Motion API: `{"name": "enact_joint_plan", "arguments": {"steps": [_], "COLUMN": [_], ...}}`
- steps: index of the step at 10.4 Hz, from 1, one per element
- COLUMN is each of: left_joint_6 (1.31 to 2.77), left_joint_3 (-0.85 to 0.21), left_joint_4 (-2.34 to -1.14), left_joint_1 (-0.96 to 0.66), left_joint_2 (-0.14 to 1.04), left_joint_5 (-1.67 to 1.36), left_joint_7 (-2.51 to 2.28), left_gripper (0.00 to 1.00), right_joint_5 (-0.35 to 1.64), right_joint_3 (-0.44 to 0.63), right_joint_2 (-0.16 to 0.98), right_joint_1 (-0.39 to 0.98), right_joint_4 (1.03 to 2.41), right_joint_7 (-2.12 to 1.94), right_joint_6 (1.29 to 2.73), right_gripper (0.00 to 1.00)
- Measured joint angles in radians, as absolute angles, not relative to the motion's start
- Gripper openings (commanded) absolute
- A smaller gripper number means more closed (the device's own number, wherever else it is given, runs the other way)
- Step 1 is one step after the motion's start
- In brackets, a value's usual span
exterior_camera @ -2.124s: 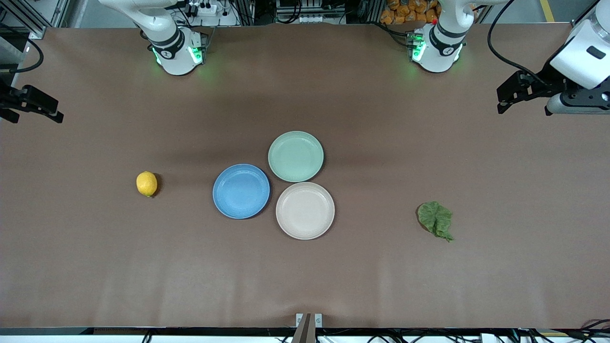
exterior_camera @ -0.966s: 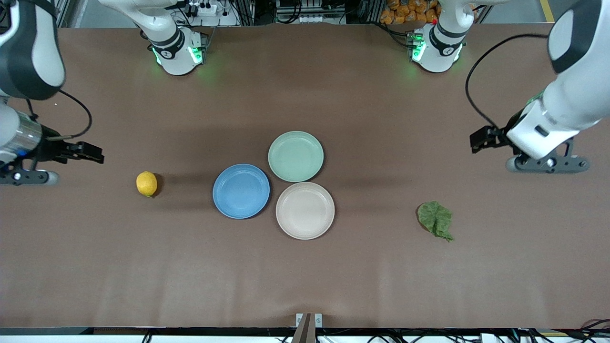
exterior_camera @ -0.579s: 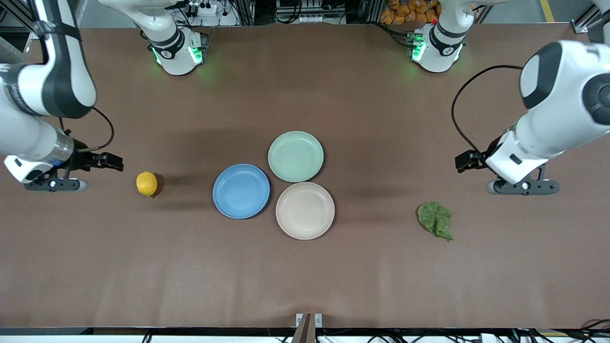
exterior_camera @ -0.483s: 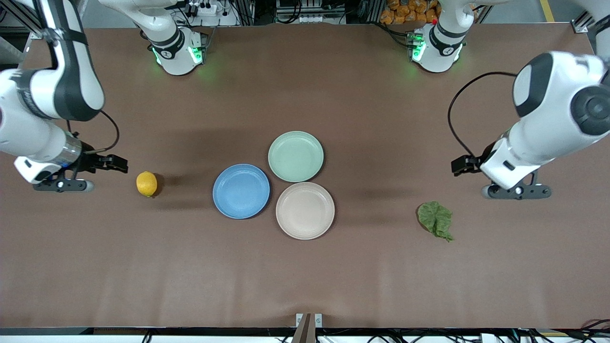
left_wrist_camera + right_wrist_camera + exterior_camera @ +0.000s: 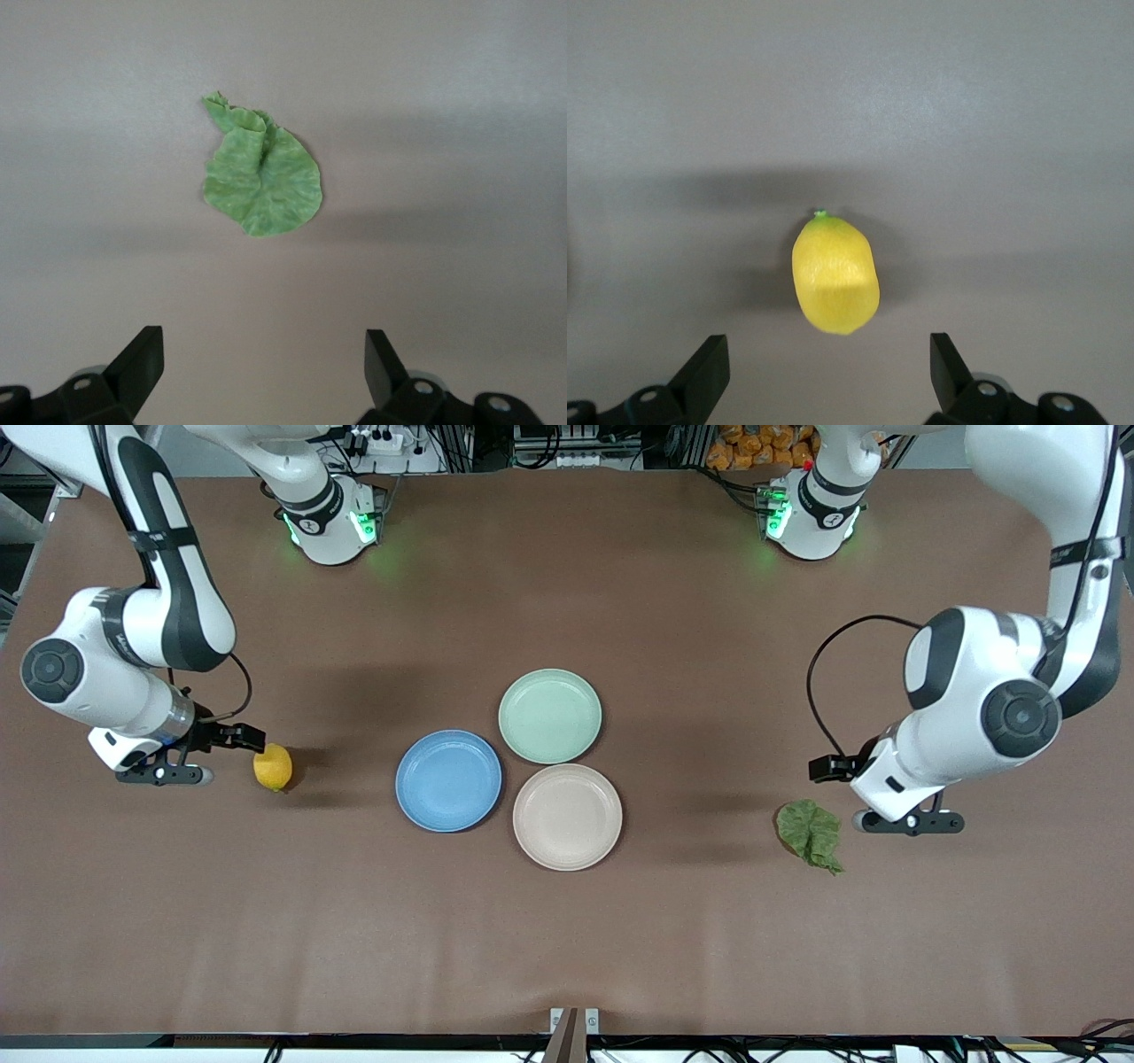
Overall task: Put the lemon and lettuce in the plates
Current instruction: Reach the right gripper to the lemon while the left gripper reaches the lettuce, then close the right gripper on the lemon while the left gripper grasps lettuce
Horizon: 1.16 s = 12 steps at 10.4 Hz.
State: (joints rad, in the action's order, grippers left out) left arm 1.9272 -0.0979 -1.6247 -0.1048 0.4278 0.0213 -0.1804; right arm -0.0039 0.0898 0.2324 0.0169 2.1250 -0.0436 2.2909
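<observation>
We see the right end effector [image 5: 239, 737] spread wide just beside the lemon [image 5: 273, 767] at the frame's left. Our left end effector [image 5: 828, 768], also released, hovers beside the lettuce [image 5: 810, 833] at lower right. The blue plate [image 5: 448, 780] and beige plate [image 5: 567, 816] sit mid-tabletop, bare.

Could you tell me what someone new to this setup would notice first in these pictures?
Three plates sit clustered mid-table: a blue plate, a beige-pink plate nearest the front camera, and a mint-green plate. The right claw hangs open beside the lemon toward the right arm's end. The left claw hangs open by the lettuce toward the left arm's end.
</observation>
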Motion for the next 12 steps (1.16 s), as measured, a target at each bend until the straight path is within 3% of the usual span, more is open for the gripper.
{"name": "enact_joint_plan", "arguments": {"steps": [5,12], "left_joint_6": [2.023,2.172], "left_joint_3": [-0.086,-0.063], "left_joint_4": [-1.602,-1.514], "left_joint_1": [-0.101,-0.097], "left_joint_2": [0.542,0.729], "left_joint_5": [0.022,0.092], "left_joint_7": [-0.137,-0.090], "left_gripper": [1.00,1.00], "right_joint_5": [-0.004,-0.003], "right_joint_3": [0.093,0.091], "right_joint_2": [0.386,0.441], "right_joint_1": [0.006,0.005], "right_joint_4": [2.131,2.136], "right_joint_7": [-0.044,-0.044], "right_joint_6": [2.460,2.520], "right_gripper": [1.00,0.97]}}
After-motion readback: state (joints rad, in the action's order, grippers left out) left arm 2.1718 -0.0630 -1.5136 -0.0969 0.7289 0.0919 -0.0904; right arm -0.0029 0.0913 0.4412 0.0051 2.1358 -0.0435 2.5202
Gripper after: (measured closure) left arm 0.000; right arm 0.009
